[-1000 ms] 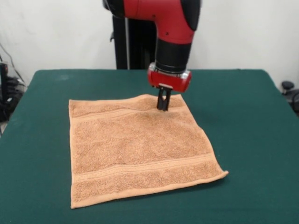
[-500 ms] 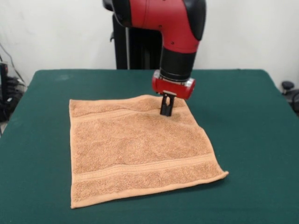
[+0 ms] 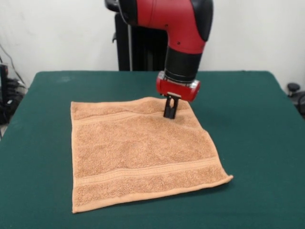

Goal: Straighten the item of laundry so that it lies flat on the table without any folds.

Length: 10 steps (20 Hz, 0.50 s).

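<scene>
The item of laundry (image 3: 138, 152), an orange-tan terry towel with woven bands near its far and near edges, is spread out on the dark green table (image 3: 252, 124). Its near right corner (image 3: 228, 178) curls up slightly. My gripper (image 3: 170, 113) points straight down at the towel's far right corner, tips at the cloth's surface. The fingers stand together as one dark block, shut, and no cloth is lifted between them.
Green tabletop shows on all sides of the towel, widest to the right. A black column (image 3: 128, 47) stands behind the table's far edge. Cables and dark gear (image 3: 7, 95) sit off the table at the left.
The gripper has shifted a little to the right along the towel's far edge and turned about its axis. The towel has kept its shape and place.
</scene>
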Available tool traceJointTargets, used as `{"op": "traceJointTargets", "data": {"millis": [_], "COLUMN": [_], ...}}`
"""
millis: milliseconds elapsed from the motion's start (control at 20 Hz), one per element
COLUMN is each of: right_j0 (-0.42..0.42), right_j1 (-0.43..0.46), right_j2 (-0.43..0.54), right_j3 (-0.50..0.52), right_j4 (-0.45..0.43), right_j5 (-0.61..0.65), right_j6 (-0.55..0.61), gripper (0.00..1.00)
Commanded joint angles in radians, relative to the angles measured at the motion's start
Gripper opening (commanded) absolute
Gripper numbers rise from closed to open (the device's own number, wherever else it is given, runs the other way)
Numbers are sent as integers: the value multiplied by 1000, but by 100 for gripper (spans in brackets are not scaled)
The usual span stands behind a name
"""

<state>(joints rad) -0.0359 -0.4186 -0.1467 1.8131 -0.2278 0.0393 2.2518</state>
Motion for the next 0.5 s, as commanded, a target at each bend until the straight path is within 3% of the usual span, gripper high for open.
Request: {"op": "traceJointTargets", "data": {"millis": [50,500], "right_j0": [75,111], "right_j1": [150,117], "right_j2": [137,132], "right_j3": [58,146], "right_j4": [100,163], "right_j5": [-152,-189], "right_j6": [241,260], "gripper": [0,0]}}
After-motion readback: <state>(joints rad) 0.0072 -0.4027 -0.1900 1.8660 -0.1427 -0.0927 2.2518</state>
